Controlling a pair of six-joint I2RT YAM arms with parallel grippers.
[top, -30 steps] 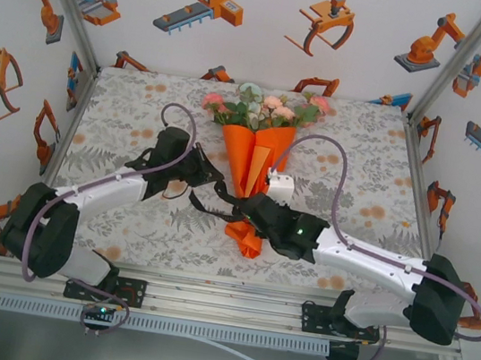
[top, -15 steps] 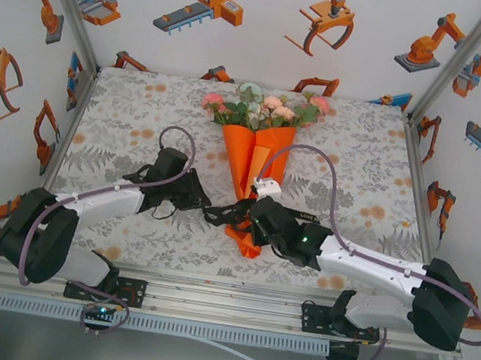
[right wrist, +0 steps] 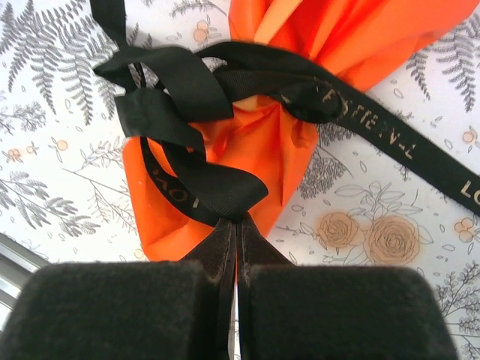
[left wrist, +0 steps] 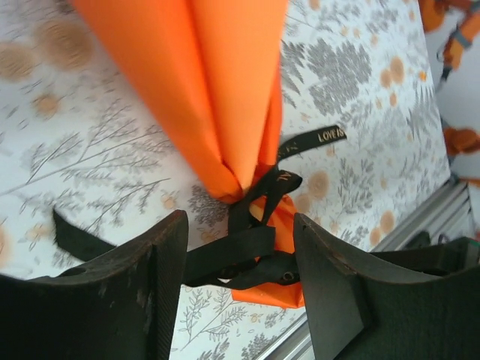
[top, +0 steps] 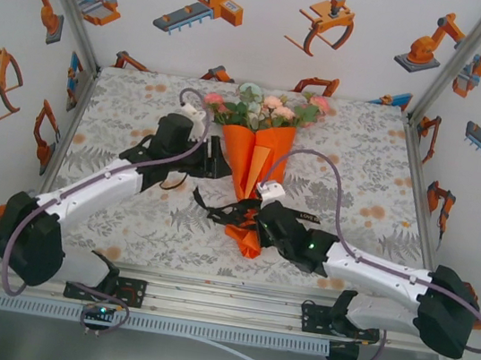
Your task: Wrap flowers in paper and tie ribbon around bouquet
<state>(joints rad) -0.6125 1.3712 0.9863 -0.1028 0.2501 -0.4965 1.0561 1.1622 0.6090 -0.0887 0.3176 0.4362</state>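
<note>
Left claw (top: 215,159) has just let go. A second ago it was shut down by the knot. Now its jaws stand apart with nothing between them, and it has pulled back toward the far edge, beside the cone's left flank. In its own camera the ribbon (left wrist: 251,251) lies below, clear of both fingers.

Right claw (right wrist: 236,225) is unchanged: closed on a ribbon loop at the cone's narrow end.

The bouquet (top: 258,151) lies mid-table (top: 122,126), with the flowers (top: 265,107) toward the far edge and the tip toward the near edge. The ribbon is wound and crossed around the pinched neck of the paper (right wrist: 247,150), with tails trailing left and right.

The release reads as the end of a tightening pull, so the tie is probably nearly done. The loops still look slack, so check the knot before you open the right claw. With nothing holding the left side, a further right-hand pull may drag the bouquet.
</note>
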